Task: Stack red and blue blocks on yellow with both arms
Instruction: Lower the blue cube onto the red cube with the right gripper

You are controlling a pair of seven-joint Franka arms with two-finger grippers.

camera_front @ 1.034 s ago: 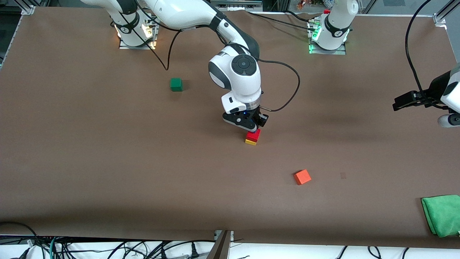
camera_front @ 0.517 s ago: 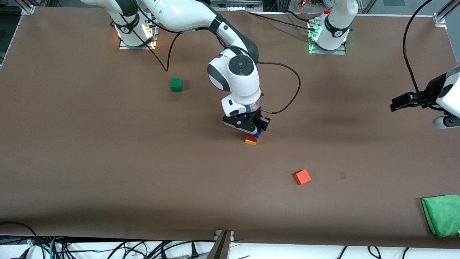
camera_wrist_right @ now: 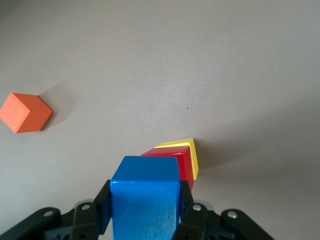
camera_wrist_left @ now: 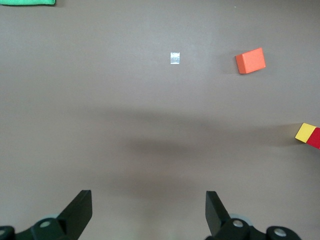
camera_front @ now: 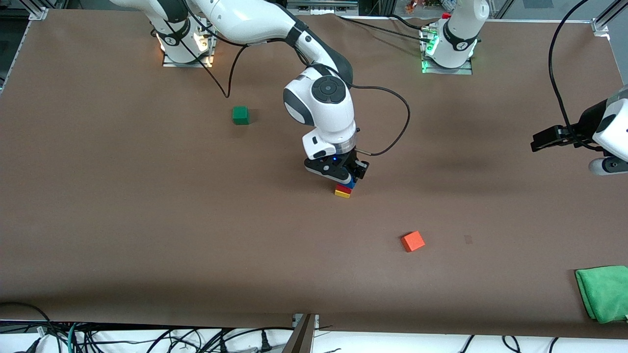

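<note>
R gripper (camera_front: pixel 349 179) w/ blue block (camera_wrist_right: pixel 145 200) clamped in fingers over red/yellow stack; L gripper (camera_wrist_left: pixel 148 212) fingers apart.

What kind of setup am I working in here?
Likely a robotics lab bench: a brown-covered table, loose colored cubes such as the green cube, and cables along the table's edge.

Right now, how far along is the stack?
Done: red block sits on yellow. In hand: the right hand grips the blue block just over the red one; whether they touch can't be told. Left: release blue and back away. The left hand waits open over bare table toward its own end. The orange and green cubes lie apart from the stack.
</note>
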